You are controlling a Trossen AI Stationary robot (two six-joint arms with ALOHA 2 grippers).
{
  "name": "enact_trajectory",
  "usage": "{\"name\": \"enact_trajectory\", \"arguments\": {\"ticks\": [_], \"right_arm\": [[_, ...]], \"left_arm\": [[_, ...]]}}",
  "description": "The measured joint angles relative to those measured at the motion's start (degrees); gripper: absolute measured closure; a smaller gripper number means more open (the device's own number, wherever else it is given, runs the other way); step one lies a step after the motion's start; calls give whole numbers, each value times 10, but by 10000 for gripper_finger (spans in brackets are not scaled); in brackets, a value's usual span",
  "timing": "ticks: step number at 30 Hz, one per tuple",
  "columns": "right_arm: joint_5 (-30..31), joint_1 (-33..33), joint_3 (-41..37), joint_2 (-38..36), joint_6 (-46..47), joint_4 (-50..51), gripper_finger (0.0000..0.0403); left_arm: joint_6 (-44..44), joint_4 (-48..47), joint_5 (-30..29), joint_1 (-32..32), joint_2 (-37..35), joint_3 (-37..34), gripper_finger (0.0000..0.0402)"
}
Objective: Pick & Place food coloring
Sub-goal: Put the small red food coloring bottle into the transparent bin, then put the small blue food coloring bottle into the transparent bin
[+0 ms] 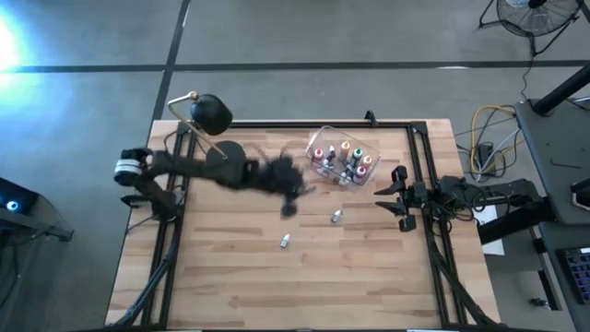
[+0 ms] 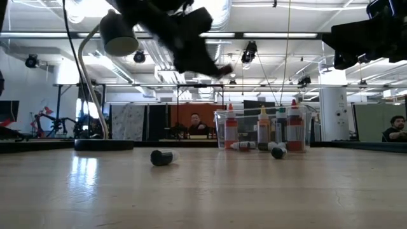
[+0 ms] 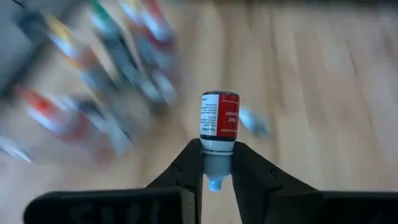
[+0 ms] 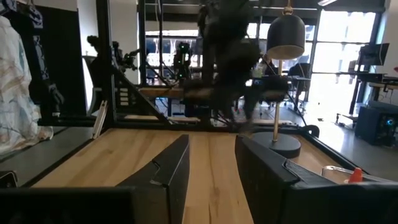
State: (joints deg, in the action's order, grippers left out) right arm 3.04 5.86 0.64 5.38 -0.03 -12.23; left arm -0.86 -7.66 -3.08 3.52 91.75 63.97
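Note:
My left gripper (image 3: 217,149) is shut on one food coloring bottle (image 3: 219,118), a small bottle with a red and white label. In the high view it hangs blurred (image 1: 291,189) above the table's middle, just left of the clear tub (image 1: 343,159). That tub holds several upright food coloring bottles. Two more bottles lie on their sides on the wood (image 1: 337,217) (image 1: 285,241). My right gripper (image 1: 401,198) waits open at the table's right edge, with nothing between its fingers (image 4: 174,171). My left gripper pinches the bottle's narrow cap end (image 3: 216,163) between its two fingers. The pale blue cap tip (image 3: 214,184) sits back between them, and the labelled body sticks out beyond the fingertips. The bottle is lifted clear of the table.
A black desk lamp (image 1: 210,112) stands at the far left corner, its base (image 2: 105,144) on the wood. Black rails (image 1: 419,157) frame the tabletop. In the low view a loose bottle (image 2: 162,157) lies left of the tub (image 2: 264,130). People sit in the room behind.

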Motion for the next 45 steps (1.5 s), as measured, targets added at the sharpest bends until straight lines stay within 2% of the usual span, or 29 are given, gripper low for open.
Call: {"name": "enact_trajectory", "arguments": {"ticks": [5,8,9,10,12,13,16,20,24,27,31,35,41,45], "right_arm": [[0,0,0,0,0,0,280],[1,0,0,0,0,0,280],[1,0,0,0,0,0,280],[1,0,0,0,0,0,280],[1,0,0,0,0,0,280],[1,0,0,0,0,0,280],[1,0,0,0,0,0,280],[0,0,0,0,0,0,280],[0,0,0,0,0,0,280],[0,0,0,0,0,0,280],[1,0,0,0,0,0,280],[0,0,0,0,0,0,280],[0,0,0,0,0,0,280],[0,0,0,0,0,0,280]], "left_arm": [[0,-3,29,91,75,157,360],[-54,-1,77,127,147,252,349],[-75,-11,56,133,172,287,341],[-97,-30,12,135,195,325,332],[-125,-117,-80,135,229,400,314],[-122,-176,-109,134,240,440,307],[-83,-296,-119,133,257,535,293],[-35,-315,-117,119,254,572,290],[-2,-354,-114,96,231,567,290],[-12,-389,-115,75,199,539,290],[-88,-469,-109,44,180,474,290],[-217,-528,-108,8,165,375,290],[-363,-494,-87,-58,160,214,290],[-449,-409,-39,-86,159,141,290]]}}
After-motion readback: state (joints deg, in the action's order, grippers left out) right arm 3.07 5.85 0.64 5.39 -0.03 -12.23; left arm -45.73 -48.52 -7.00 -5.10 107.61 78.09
